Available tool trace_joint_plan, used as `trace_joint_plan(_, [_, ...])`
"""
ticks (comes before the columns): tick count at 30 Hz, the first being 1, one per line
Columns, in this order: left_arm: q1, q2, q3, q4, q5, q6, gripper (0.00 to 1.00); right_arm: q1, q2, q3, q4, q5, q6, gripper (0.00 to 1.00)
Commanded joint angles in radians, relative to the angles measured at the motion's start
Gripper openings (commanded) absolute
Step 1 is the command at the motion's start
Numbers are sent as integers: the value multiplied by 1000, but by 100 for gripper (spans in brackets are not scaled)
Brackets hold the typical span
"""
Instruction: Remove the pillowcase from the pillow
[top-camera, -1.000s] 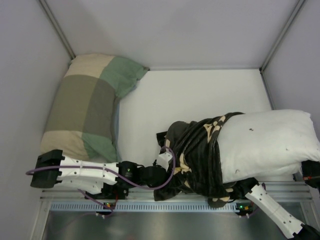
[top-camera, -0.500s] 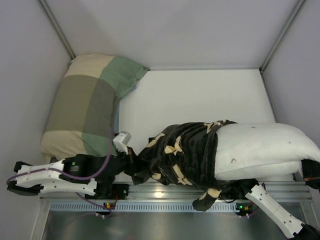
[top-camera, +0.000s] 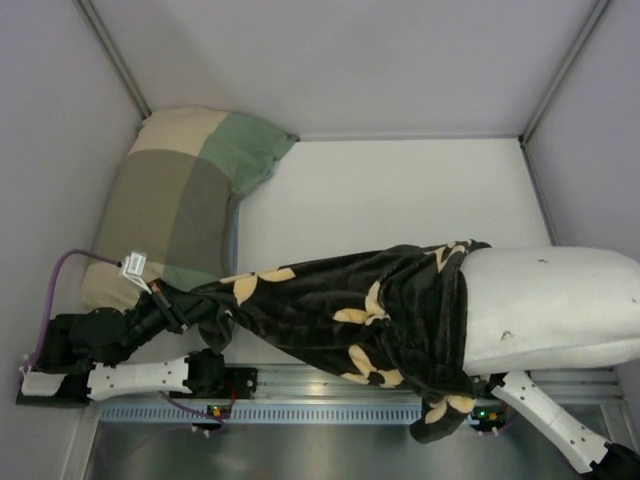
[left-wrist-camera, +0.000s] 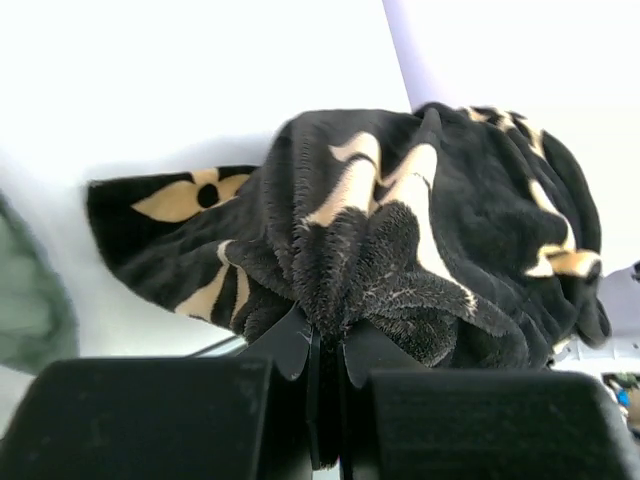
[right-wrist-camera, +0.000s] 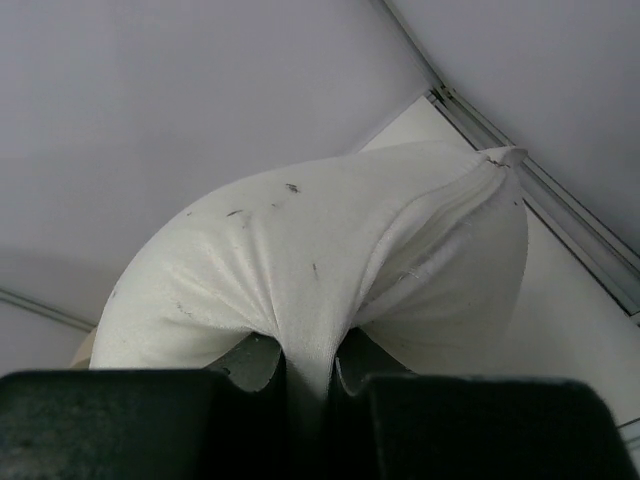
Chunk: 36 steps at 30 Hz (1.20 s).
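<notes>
Both ends are being held: the left gripper (left-wrist-camera: 325, 345) is clamping a bunched fold of the pillowcase (top-camera: 340, 300), which is stretching leftward and covering only the left end of the pillow (top-camera: 555, 310), while the right gripper (right-wrist-camera: 308, 362) is squeezing the pillow's white cloth

pillowcase (top-camera: 370, 310): black floral, stretched left | pillow (top-camera: 550, 310): white, half-bared

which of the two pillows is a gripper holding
The plain white pillow, pinched by the right gripper; the green-beige checked pillow sits ungripped at the left.
</notes>
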Motion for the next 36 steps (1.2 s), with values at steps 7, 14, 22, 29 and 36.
trace_joint_plan(7, [163,62,285,-170,-80,81,0,67,-47,155,53,264,-3,0])
trace_joint_plan(14, [249,49,352,-241,-33,104,0,99,-68,180,52,250,20,0])
trace_joint_plan(22, [249,378,85,89,231,257,0,104,-65,-43,67,121,113,0])
trace_joint_plan(29, [234,746,91,312,339,380,77,104,-68,-283,144,-35,159,0])
trace_joint_plan(36, [185,965,279,553,472,507,85,101,-62,-452,231,-144,153,0])
